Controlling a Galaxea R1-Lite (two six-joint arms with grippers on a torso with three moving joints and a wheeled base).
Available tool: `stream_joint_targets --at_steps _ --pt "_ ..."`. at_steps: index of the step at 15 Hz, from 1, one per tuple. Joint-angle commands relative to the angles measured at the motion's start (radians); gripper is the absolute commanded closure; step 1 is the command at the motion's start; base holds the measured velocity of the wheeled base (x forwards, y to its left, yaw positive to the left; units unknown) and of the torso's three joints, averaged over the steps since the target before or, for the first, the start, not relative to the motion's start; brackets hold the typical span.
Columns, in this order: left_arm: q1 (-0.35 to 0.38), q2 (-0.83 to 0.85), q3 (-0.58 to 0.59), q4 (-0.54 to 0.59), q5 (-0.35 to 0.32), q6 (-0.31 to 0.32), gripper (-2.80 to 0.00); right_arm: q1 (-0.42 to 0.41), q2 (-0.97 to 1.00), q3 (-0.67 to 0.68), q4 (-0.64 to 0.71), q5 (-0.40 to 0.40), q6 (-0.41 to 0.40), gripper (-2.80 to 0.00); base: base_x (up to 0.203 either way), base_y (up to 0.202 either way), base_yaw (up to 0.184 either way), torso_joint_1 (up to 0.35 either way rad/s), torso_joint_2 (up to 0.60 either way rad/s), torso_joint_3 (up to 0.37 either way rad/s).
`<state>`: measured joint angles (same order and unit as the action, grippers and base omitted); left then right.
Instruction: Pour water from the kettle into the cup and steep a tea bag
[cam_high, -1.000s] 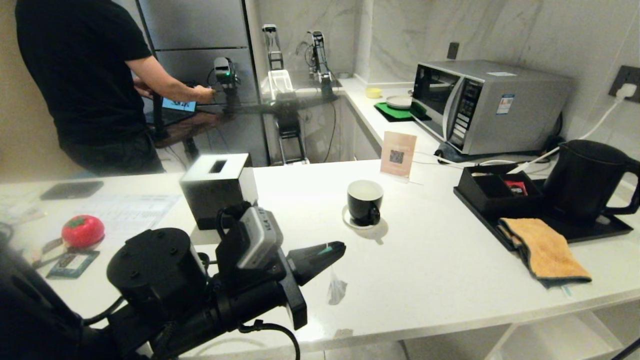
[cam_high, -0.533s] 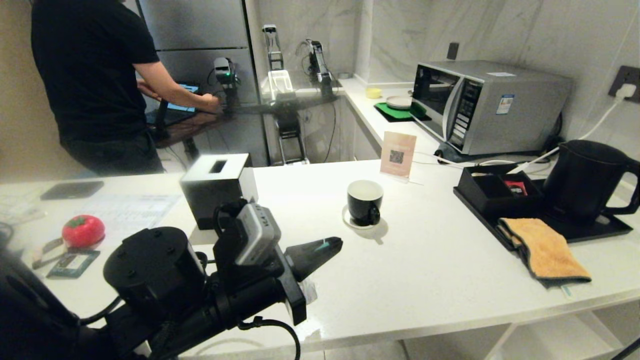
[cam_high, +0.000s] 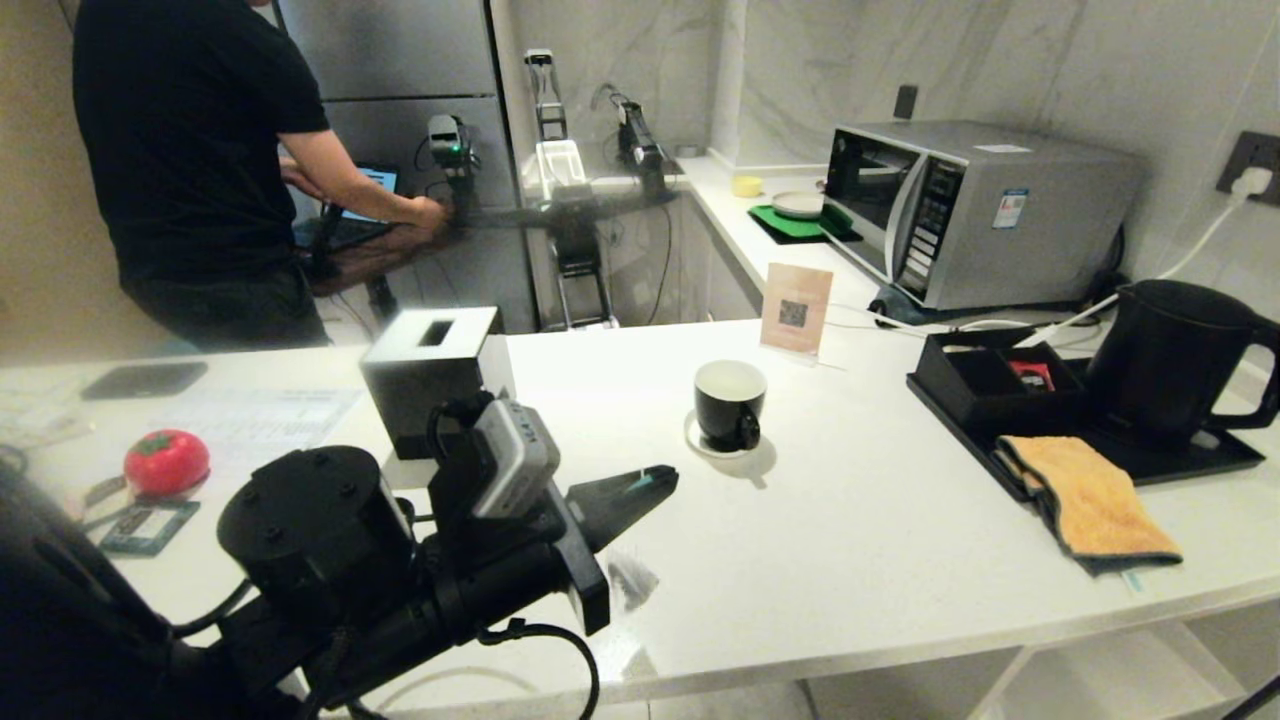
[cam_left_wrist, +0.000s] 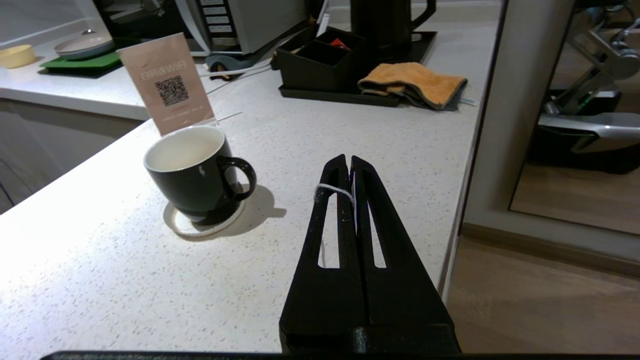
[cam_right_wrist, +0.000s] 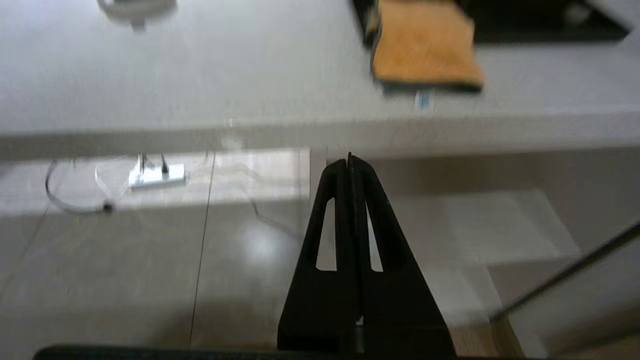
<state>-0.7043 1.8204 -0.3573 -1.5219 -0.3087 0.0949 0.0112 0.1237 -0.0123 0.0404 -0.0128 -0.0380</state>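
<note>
My left gripper (cam_high: 668, 472) hovers over the white counter, short of the cup and to its left. It is shut on the white string (cam_left_wrist: 332, 190) of a tea bag (cam_high: 632, 580), which dangles below the fingers just above the counter. The cup (cam_high: 729, 402) is a black mug with a white inside, standing on a small white saucer (cam_left_wrist: 190, 227), handle towards me. The tall black kettle (cam_high: 1170, 360) stands on a black tray (cam_high: 1200, 455) at the far right. My right gripper (cam_right_wrist: 348, 160) hangs shut and empty above and just outside the counter's front edge, outside the head view.
A black tissue box (cam_high: 432, 375) stands just behind my left arm. An orange cloth (cam_high: 1090, 500) lies over the tray's near corner. A QR sign (cam_high: 795, 308) stands behind the cup, a microwave (cam_high: 975, 210) further back. A person (cam_high: 200, 170) works at the back left.
The tea bag has swung under my left gripper, from below the fingertips back towards the wrist. The gripper itself has hardly shifted. The person has stepped slightly to the right.
</note>
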Motion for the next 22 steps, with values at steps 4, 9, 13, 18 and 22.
stream_joint_targets --at_steps 4,9,13,18,22 --pt "0.0 -0.023 0.009 -0.02 -0.001 0.0 0.0 -0.01 -0.122 0.012 -0.039 0.002 -0.003 0.0 0.0 0.0 0.0 0.0 0.0 0.0" --pt "0.008 -0.03 0.015 -0.02 -0.001 0.001 0.0 -0.01 -0.122 0.012 -0.039 0.002 0.001 0.0 0.0 0.0 0.0 0.0 0.0 0.0" --pt "0.008 -0.032 0.015 -0.02 -0.001 0.003 0.0 -0.01 -0.122 0.012 -0.039 0.002 0.003 0.0 0.0 0.0 0.0 0.0 0.0 0.0" --pt "0.008 -0.05 0.033 -0.02 0.007 0.0 0.0 -0.01 -0.122 0.012 -0.039 0.002 0.003 0.0 0.0 0.0 0.0 0.0 0.0 0.0" --pt "0.008 -0.05 0.052 -0.02 0.005 0.002 0.0 -0.009 -0.122 0.012 -0.039 0.002 0.003 0.0 0.0 0.0 0.0 0.0 0.0 0.0"
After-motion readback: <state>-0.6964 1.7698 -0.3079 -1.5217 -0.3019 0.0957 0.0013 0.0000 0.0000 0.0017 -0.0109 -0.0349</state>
